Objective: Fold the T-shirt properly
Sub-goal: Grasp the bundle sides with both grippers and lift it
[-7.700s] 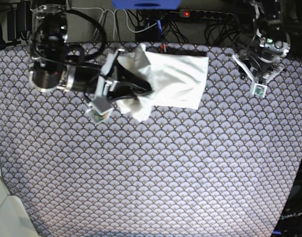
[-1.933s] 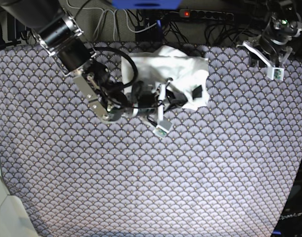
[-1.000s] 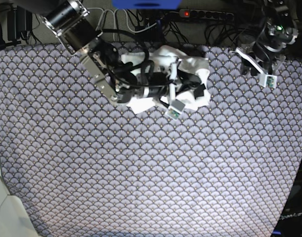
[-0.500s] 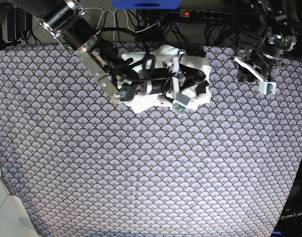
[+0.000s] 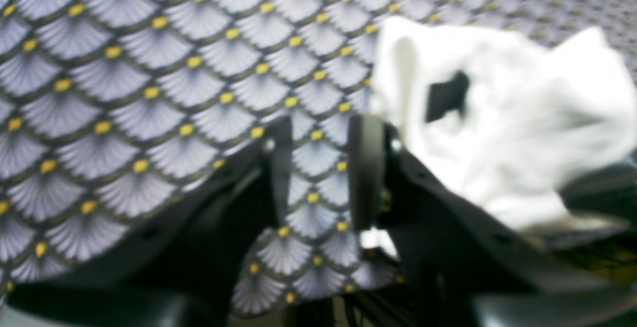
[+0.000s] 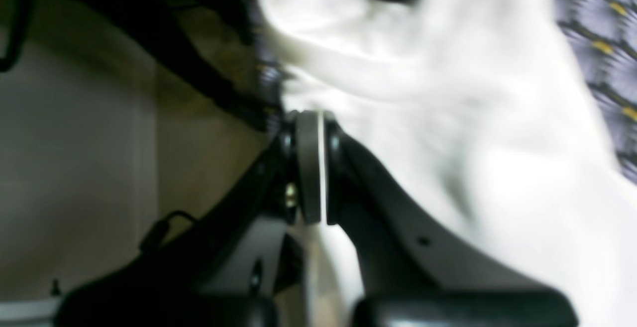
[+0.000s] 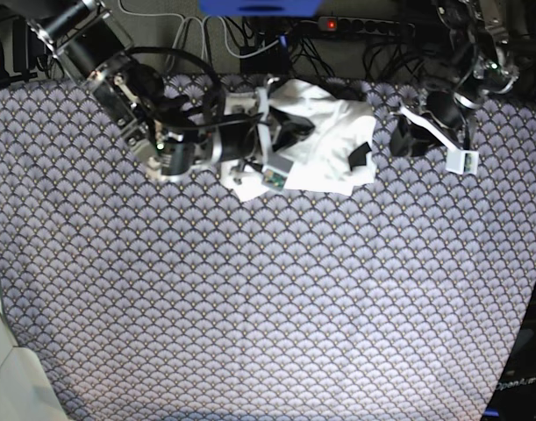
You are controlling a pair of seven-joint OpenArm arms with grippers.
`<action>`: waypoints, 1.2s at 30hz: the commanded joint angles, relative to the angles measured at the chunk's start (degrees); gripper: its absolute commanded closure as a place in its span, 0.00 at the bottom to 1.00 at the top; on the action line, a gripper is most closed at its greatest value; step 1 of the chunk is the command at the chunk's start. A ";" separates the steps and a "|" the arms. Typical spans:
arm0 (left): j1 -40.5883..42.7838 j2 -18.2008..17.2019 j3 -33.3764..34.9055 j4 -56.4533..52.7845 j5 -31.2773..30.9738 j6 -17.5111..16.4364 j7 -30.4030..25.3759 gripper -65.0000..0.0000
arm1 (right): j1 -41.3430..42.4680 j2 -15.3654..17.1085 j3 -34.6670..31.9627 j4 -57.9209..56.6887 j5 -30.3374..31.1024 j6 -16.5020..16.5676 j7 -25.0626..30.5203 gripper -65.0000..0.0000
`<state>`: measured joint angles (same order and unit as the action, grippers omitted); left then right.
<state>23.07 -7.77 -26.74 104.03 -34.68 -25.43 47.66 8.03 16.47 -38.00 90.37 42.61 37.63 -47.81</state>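
The white T-shirt [image 7: 325, 145] lies crumpled at the far middle of the table, plain side up, with a small black tag [image 7: 360, 158] near its right edge. My right gripper [image 7: 289, 127] reaches in from the left and is raised above the table at the shirt's left part. In the right wrist view the right gripper [image 6: 317, 167] is shut, with a thin sliver of the T-shirt [image 6: 473, 118] pinched between the pads. My left gripper [image 7: 401, 136] hovers just right of the shirt. Seen from the left wrist, the left gripper [image 5: 321, 167] is open and empty, the T-shirt [image 5: 502, 118] and its tag [image 5: 448, 95] beside it.
The table wears a purple fan-patterned cloth [image 7: 268, 298]. Behind its far edge lie a power strip [image 7: 364, 26] and tangled cables [image 7: 250, 44]. A pale object [image 7: 9, 377] sits at the near left corner.
My right gripper has pulled back to the left with the cloth, flattening the heap a little. The left arm has moved left toward the shirt, its jaws about as wide apart as before.
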 commanded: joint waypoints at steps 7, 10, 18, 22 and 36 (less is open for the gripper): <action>2.03 -7.13 -0.47 2.04 -14.07 -0.20 -1.64 0.43 | 0.89 1.25 0.06 1.11 1.57 0.40 1.44 1.00; -0.43 -7.13 -0.38 -0.86 -15.39 -0.20 -1.64 0.43 | 0.89 1.25 0.06 1.11 1.57 0.40 1.35 1.00; -4.04 -6.96 7.45 -7.19 -15.83 -0.20 -1.64 0.43 | 1.07 2.12 0.06 0.93 1.48 0.40 1.35 1.00; -4.21 -6.87 10.43 -7.28 -15.39 -0.20 -2.25 0.43 | 1.24 2.83 0.06 0.67 1.48 0.40 1.44 1.00; -8.87 -4.58 14.30 -18.27 -15.30 -0.20 -2.34 0.43 | 1.59 3.53 0.06 0.58 1.48 0.40 1.79 1.00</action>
<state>14.68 -11.92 -12.21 85.06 -49.15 -25.15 46.06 8.54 19.57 -38.22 90.11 42.81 37.65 -47.40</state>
